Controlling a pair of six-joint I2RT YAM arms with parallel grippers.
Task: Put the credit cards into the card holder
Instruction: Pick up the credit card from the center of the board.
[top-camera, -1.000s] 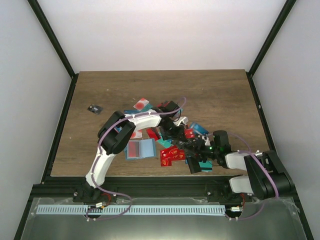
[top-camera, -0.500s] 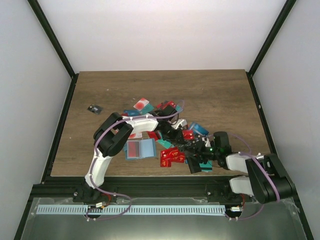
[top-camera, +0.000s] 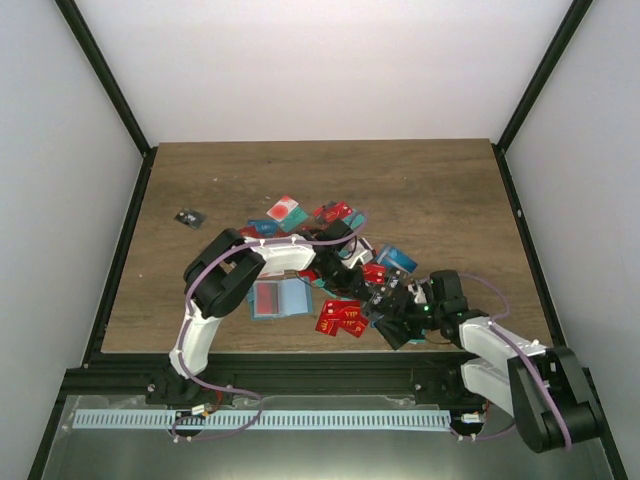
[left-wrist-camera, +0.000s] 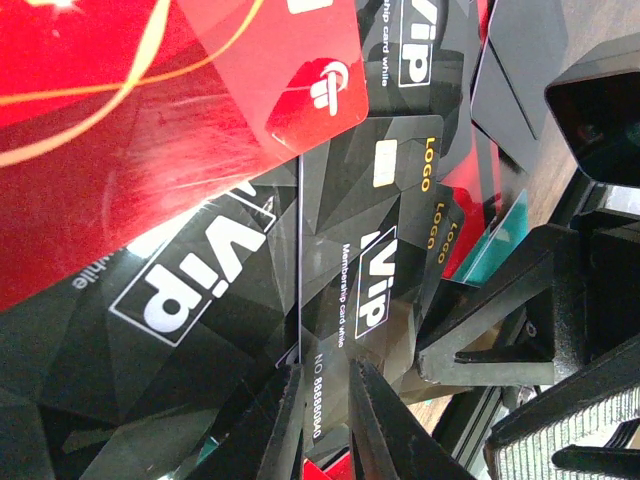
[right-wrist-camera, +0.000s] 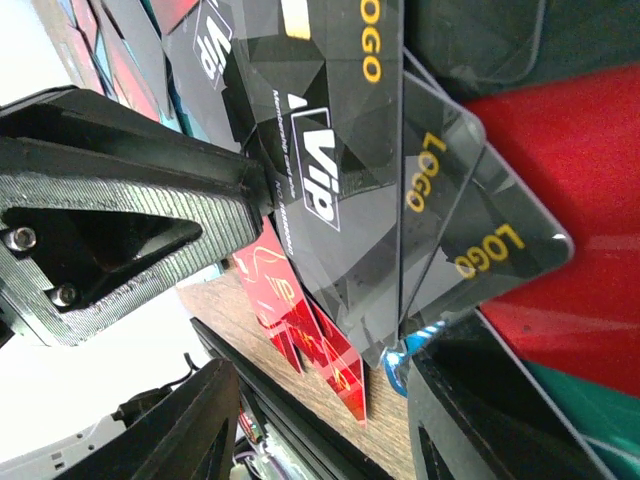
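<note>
The card holder (top-camera: 281, 298), teal-blue, lies spread open left of the pile. Credit cards (top-camera: 338, 215) lie heaped mid-table, with red ones (top-camera: 340, 318) near the front edge. My left gripper (top-camera: 352, 268) (left-wrist-camera: 325, 385) points down into the heap with only a narrow slit between its jaws. Its tips sit at the numbered end of a black VIP card (left-wrist-camera: 385, 250); I cannot tell whether that card is pinched. My right gripper (top-camera: 392, 312) (right-wrist-camera: 330, 360) is open, its fingers (right-wrist-camera: 205, 425) on either side of a corner of fanned black cards (right-wrist-camera: 340, 150).
A small dark object (top-camera: 187, 217) lies alone at the left. A blue card (top-camera: 400, 258) sits at the heap's right. The black front rail (top-camera: 300, 360) runs just in front of the red cards. The two grippers are almost touching.
The left gripper has moved toward the front. The right arm has swung, its elbow dropping toward the front, and its jaws have opened slightly.
</note>
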